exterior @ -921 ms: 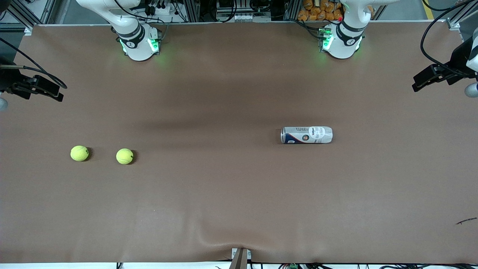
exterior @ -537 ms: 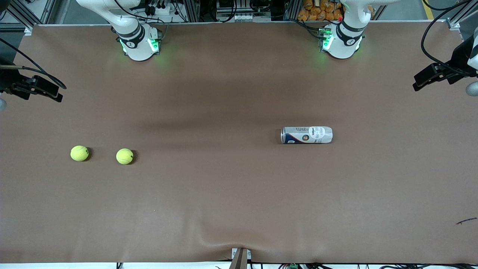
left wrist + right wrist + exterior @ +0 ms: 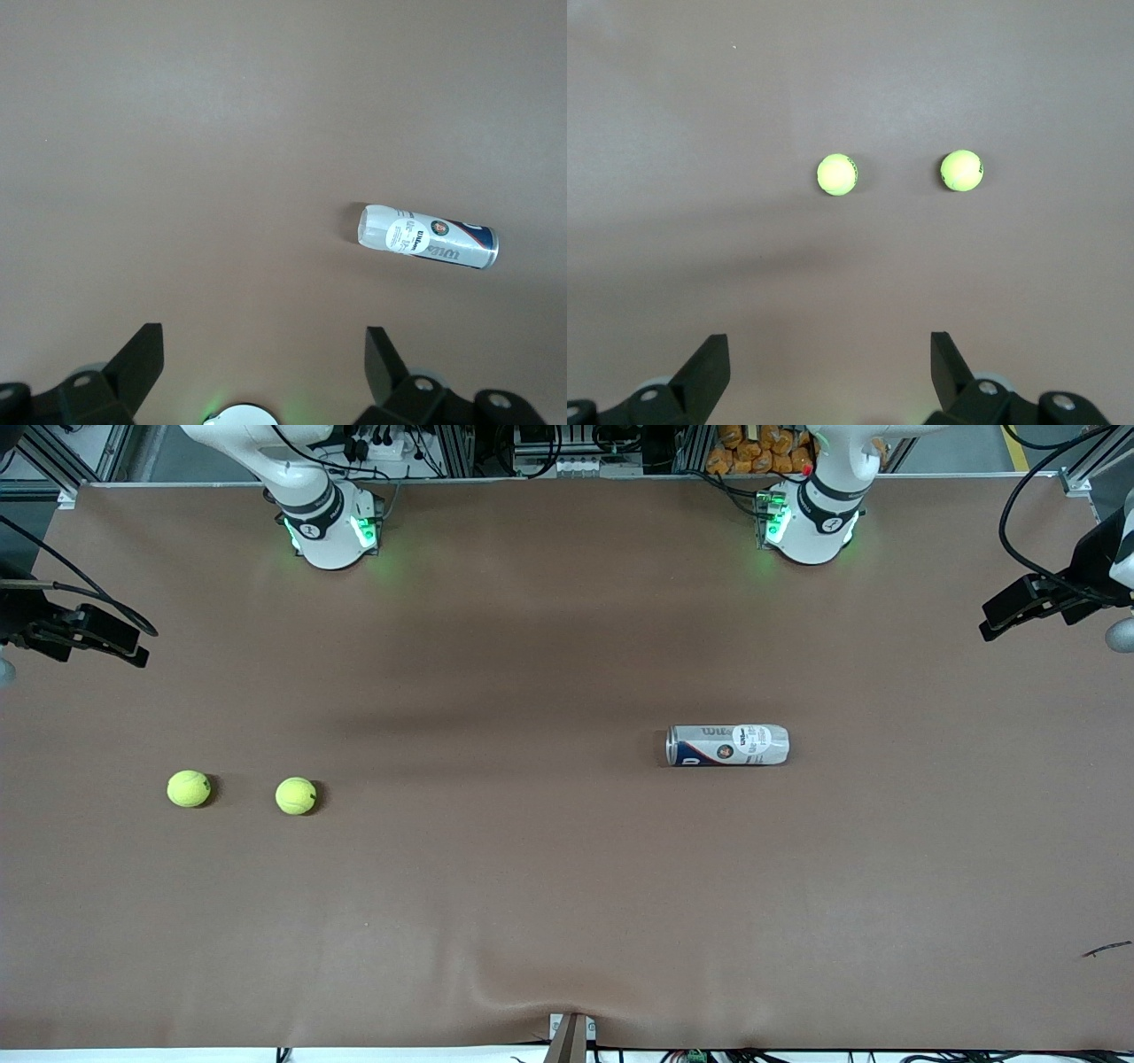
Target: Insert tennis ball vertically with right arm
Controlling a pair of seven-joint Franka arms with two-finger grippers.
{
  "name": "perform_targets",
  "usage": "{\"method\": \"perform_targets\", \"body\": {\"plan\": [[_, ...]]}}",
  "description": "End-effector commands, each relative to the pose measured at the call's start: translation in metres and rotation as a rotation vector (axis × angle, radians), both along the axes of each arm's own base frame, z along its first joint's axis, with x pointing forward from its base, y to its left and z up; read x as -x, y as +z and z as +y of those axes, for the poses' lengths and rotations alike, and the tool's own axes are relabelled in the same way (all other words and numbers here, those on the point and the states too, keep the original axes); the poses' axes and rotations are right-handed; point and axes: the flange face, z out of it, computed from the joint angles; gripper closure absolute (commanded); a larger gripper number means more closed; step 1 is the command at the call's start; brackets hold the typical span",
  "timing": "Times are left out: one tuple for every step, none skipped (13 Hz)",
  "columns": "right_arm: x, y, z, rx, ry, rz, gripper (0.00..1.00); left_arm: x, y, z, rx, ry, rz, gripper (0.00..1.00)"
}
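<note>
Two yellow-green tennis balls [image 3: 189,788] [image 3: 296,795] rest side by side on the brown table toward the right arm's end. The right wrist view shows both balls [image 3: 836,174] [image 3: 961,170] far below. My right gripper [image 3: 828,336] hangs high over the table near its base, open and empty. A white and blue tennis ball can [image 3: 728,745] lies on its side toward the left arm's end, its metal-rimmed end pointing toward the balls. The can [image 3: 428,236] also shows in the left wrist view. My left gripper [image 3: 263,329] waits high up near its own base, open and empty.
Both arm bases [image 3: 330,531] [image 3: 808,527] glow green along the table's edge farthest from the front camera. Black fixtures with cables [image 3: 84,633] [image 3: 1032,602] reach in at the two ends of the table. A small dark scrap [image 3: 1106,949] lies near the front corner at the left arm's end.
</note>
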Motion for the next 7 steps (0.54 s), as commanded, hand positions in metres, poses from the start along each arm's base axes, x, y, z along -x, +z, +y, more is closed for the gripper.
{"method": "perform_targets", "body": {"plan": [[-0.001, 0.005, 0.002, 0.020, -0.004, -0.010, 0.00, 0.001, 0.004, -0.002, 0.018, -0.015, -0.009, 0.00], [-0.001, 0.005, 0.002, 0.020, -0.004, -0.010, 0.00, 0.002, 0.005, -0.005, 0.019, -0.019, -0.010, 0.00], [-0.001, 0.005, 0.002, 0.020, -0.004, -0.010, 0.00, 0.002, 0.006, -0.008, 0.019, -0.025, -0.012, 0.00], [-0.001, 0.005, 0.001, 0.020, -0.006, -0.010, 0.00, 0.002, 0.004, -0.010, 0.019, -0.028, -0.009, 0.00], [-0.001, 0.005, 0.001, 0.022, -0.006, -0.010, 0.00, 0.002, 0.003, -0.011, 0.017, -0.031, -0.006, 0.00], [-0.001, 0.005, 0.001, 0.022, -0.006, -0.008, 0.00, 0.003, 0.003, -0.018, 0.016, -0.044, -0.006, 0.00], [-0.001, 0.005, 0.001, 0.022, -0.006, -0.008, 0.00, 0.003, 0.002, -0.019, 0.016, -0.045, -0.004, 0.00]]}}
